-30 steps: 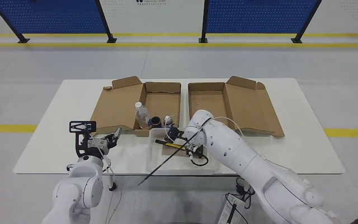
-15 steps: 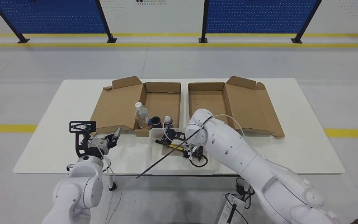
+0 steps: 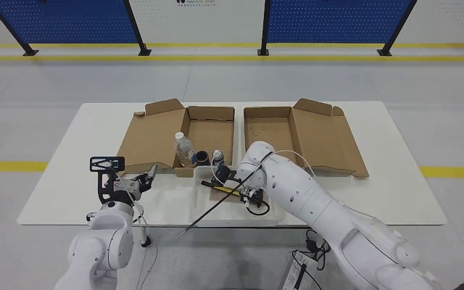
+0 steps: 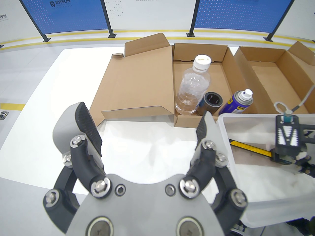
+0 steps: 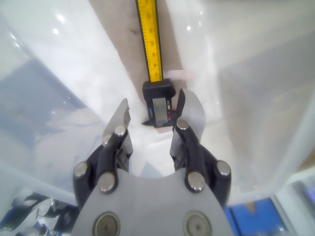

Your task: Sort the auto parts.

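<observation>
A yellow-and-black digital caliper (image 5: pixel 149 25) lies flat in the white plastic bin (image 3: pixel 209 209) at the table's front. My right gripper (image 5: pixel 153 97) is down inside the bin, open, its fingers either side of the caliper's black display head (image 5: pixel 160 110). One pad (image 5: pixel 181 100) is close against the head. The top view shows this gripper (image 3: pixel 221 175) over the caliper (image 3: pixel 223 189). My left gripper (image 4: pixel 144 111) hovers open and empty over bare table, left of the bin (image 4: pixel 225 133).
The left cardboard box (image 4: pixel 137 79) holds a clear bottle (image 4: pixel 193 87), a black cylinder (image 4: pixel 212 100) and a blue spray can (image 4: pixel 237 101) along its front wall. The right cardboard box (image 3: pixel 270 134) stands open behind the bin. A thin black cable (image 3: pixel 206 214) hangs off the right arm.
The right arm has shifted only slightly over the bin, and its hanging cable has swung a little. The left arm has kept still.
</observation>
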`<state>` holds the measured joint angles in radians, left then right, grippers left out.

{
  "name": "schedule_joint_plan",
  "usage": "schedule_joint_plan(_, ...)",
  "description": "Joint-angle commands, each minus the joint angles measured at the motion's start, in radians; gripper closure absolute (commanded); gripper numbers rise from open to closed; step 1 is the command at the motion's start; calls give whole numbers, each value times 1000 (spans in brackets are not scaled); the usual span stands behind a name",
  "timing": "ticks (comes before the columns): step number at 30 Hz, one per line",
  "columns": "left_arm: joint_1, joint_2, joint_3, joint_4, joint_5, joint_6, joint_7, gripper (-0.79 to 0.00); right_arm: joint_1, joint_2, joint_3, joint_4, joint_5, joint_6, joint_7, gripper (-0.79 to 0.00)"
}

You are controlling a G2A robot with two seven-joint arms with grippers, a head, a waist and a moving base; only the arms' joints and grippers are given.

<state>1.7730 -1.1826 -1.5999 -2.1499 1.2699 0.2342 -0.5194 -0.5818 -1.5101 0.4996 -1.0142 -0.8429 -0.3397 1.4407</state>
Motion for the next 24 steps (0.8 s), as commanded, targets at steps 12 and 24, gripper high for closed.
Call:
schedule_joint_plan(12, 0, 0, 0, 0, 0, 0, 0, -785, 15, -23, -14, 77, 14, -5, -29, -360)
schedule_joint_plan(24, 0, 0, 0, 0, 0, 0, 0, -785, 24, -41, -22, 126, 29, -17, -42, -265)
